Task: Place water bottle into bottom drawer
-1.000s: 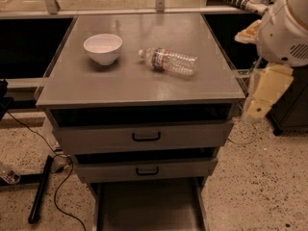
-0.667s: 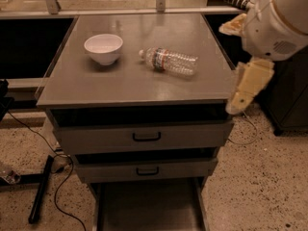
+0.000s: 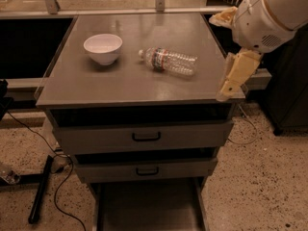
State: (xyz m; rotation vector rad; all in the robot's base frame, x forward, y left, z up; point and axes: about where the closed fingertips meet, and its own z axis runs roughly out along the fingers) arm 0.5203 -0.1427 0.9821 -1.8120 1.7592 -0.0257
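The water bottle lies on its side on the grey cabinet top, right of centre, with its white cap pointing left toward the bowl. The bottom drawer is pulled out at the foot of the cabinet, and the part of its flat grey floor that shows is bare. My gripper hangs at the right edge of the cabinet top, to the right of the bottle and apart from it, holding nothing. The white arm housing sits above it.
A white bowl stands on the cabinet top left of the bottle. The two upper drawers show grey fronts with black handles. A black stand and cables lie on the speckled floor at the left. A dark unit stands at the right.
My arm and gripper have swung left, from beside the cabinet to its right edge, closer to the bottle. Bottle, bowl and drawers have not moved.
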